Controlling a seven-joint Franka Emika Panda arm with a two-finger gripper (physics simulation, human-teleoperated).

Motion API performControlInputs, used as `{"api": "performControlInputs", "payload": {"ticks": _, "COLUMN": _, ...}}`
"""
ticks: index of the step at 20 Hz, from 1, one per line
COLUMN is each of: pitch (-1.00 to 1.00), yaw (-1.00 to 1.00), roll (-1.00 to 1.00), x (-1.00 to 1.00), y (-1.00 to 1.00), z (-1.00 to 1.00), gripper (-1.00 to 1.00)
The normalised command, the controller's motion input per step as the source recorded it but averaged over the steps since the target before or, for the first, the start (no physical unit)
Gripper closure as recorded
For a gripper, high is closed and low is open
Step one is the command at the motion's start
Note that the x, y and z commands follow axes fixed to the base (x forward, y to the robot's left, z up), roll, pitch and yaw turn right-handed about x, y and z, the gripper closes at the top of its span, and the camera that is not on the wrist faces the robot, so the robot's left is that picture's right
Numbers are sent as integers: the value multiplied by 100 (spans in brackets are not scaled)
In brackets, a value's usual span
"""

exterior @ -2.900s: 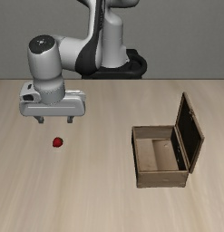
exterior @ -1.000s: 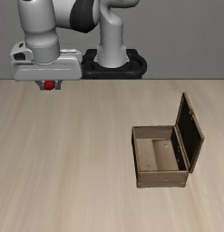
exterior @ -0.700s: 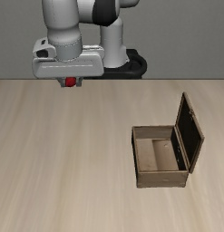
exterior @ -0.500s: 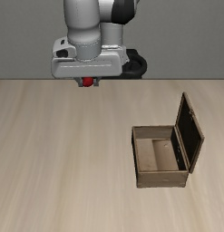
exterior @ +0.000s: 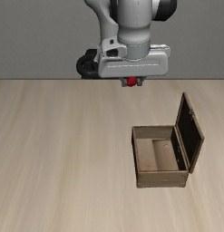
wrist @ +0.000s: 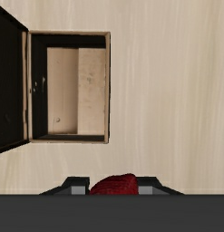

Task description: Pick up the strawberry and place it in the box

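Jaws clenched on the strawberry (exterior: 130,82), high above the counter (exterior: 59,154) and short of the open box (exterior: 160,178). If I release now it lands outside; if my pinch is loose it may slip out.

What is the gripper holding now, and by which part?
The gripper holds the strawberry, clamped by its two opposite sides between the fingers.

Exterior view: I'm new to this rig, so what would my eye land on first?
The red strawberry stands out, clamped in the gripper and hanging in the air above the wooden table. Next comes the brown box on the table toward the exterior view's right, with its lid raised and its inside empty.
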Motion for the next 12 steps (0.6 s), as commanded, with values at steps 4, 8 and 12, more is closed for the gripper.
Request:
{"api": "performControlInputs", "payload": {"ticks": 4, "pitch": 0, "yaw": 0, "roll": 0, "x": 0, "y": 100, "z": 0, "gripper": 100}}
{"api": "performControlInputs", "payload": {"ticks": 8, "pitch": 0, "yaw": 0, "roll": 0, "x": 25, "y": 75, "z": 0, "gripper": 100}}
{"api": "performControlInputs", "payload": {"ticks": 12, "pitch": 0, "yaw": 0, "roll": 0, "x": 100, "y": 0, "z": 0, "gripper": 100}}
